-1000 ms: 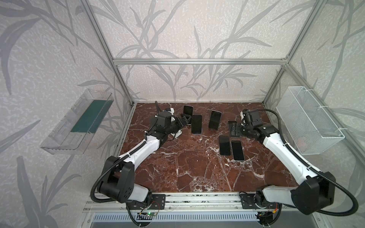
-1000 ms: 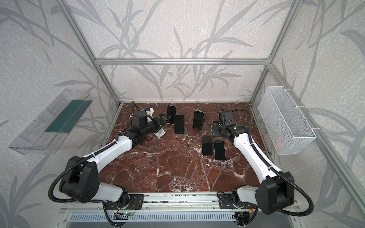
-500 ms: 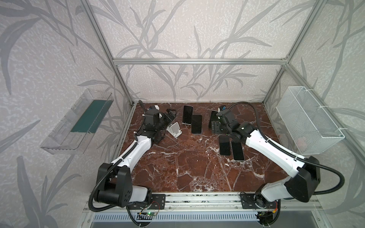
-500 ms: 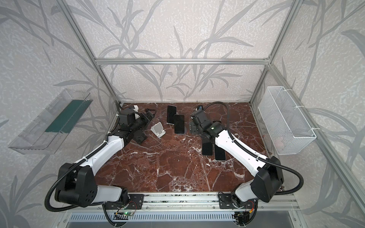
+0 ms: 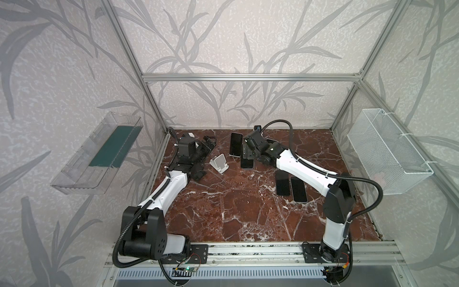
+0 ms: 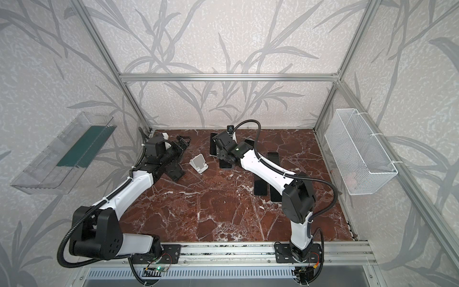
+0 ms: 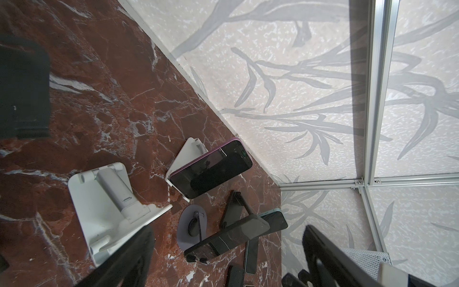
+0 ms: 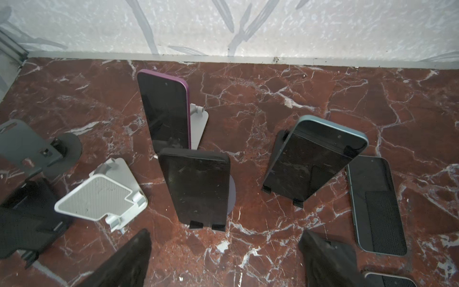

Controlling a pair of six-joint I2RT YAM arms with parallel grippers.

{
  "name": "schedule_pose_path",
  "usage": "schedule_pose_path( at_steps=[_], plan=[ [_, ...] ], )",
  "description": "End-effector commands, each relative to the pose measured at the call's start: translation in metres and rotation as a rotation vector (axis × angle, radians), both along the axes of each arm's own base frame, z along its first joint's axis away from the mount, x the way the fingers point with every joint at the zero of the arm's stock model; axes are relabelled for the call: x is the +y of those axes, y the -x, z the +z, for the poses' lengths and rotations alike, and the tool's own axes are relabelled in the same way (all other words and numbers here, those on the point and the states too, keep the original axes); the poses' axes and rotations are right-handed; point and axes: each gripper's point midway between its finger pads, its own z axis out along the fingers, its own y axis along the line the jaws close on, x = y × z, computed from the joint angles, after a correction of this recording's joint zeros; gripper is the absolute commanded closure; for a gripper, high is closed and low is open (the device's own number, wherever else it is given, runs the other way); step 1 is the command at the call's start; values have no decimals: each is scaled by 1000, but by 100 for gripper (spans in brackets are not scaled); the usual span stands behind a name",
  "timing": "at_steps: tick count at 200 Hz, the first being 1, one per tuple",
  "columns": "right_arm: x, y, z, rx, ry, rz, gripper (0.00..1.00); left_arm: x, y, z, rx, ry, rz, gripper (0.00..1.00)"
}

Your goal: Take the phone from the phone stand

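Black phone (image 8: 198, 186) leans on its round-base stand (image 8: 232, 196), just ahead of the right gripper (image 8: 224, 234), jaws wide and empty; left gripper (image 7: 228, 229) likewise. I'd pinch the long edges, lift up past the lip so the stand stays put.

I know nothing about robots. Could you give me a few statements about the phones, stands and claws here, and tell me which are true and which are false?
1. One white stand holds no phone. True.
2. The purple phone lies flat on the table. False: it leans upright on a pale stand.
3. The right gripper is gripping a phone. False: its jaws are open with nothing between them.
4. The blue phone rests tilted on a black stand. True.
5. The wire basket hangs on the left-hand wall. False: in both top views it hangs on the right-hand wall.
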Motion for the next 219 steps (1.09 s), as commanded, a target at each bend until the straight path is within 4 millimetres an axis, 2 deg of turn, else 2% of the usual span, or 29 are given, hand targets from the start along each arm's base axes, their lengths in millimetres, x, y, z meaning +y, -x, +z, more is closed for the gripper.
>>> schedule_pose_path(
  at_steps=[1,18,62,83,118,147,199,219],
  plan=[
    [0,-12,10,-20,20,-76,5,-1,-1,6,-14,17,-8,7],
    [5,-19,5,-20,45,-81,0,-2,-1,5,-10,22,-12,6],
    [17,-38,-10,-24,84,-88,1,-4,-3,5,-15,41,-22,7],
    [18,-46,-25,-3,130,-112,1,-1,-5,3,-16,33,-17,7],
    [15,-57,-34,38,162,-176,1,-1,-6,1,-14,36,-20,7],
    [18,-59,-40,60,157,-181,1,-1,-6,3,-20,38,-23,7],
    [11,-57,-53,94,127,-218,0,-2,-6,6,-31,49,-28,8],
    [16,-59,-62,113,96,-197,4,-2,-7,4,-27,51,-29,8]
  ],
)
